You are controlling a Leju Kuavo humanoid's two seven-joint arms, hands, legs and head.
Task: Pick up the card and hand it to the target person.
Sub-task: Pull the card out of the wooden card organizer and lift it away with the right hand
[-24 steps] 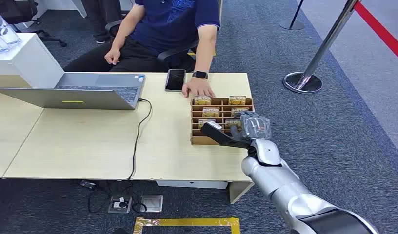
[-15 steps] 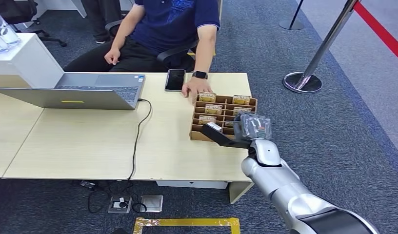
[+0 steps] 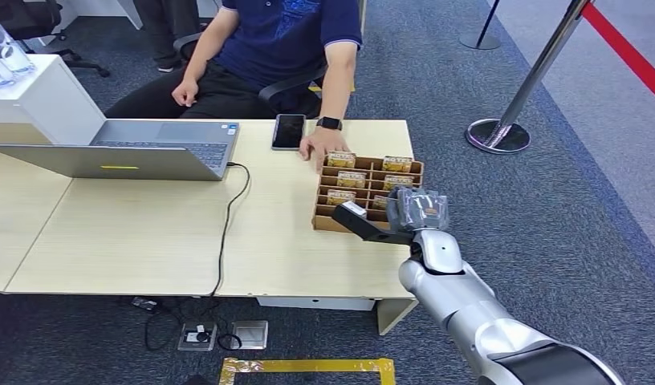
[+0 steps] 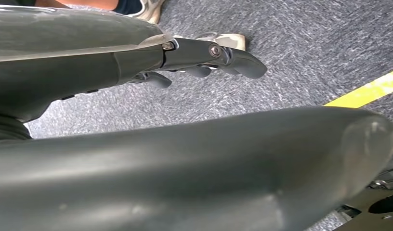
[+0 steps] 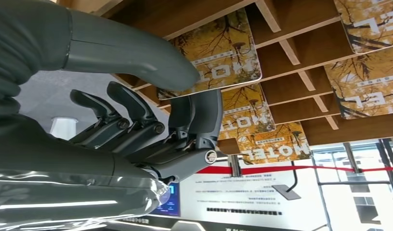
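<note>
Card [image 5: 218, 55] sitting upright in wooden box [image 3: 328, 227] slot, near table edge, easy for pinching. My right hand [image 3: 404, 212] closing thumb and fingers [image 5: 194, 118] onto it. Person's hand [image 3: 318, 144] steadying box.

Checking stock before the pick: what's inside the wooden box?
The box is split into slots holding yellow cards, standing upright and printed HOTEL in the right wrist view. The right hand partly covers the near right slots, but the card there can be seen. It pinches one card.
</note>
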